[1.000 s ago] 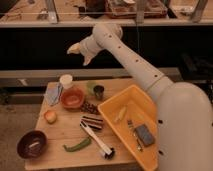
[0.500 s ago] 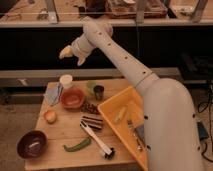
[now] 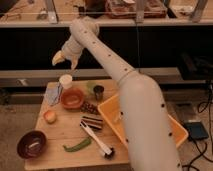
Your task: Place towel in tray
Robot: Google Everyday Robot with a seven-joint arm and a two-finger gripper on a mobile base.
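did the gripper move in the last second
Yes. The gripper swung left and down: it was above the orange bowl, now it hangs above the white cup.

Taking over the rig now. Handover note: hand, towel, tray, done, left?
Hand: open, empty, up in the air above the table's rear left area.
Towel: on the table's rear left, beside the white cup and orange bowl; not gripped.
Tray: on the right side of the table, partly hidden by the arm.
Done: nothing yet; the towel is not in the tray.
Left: lower to the towel, grip it, carry it right, release it in the tray.
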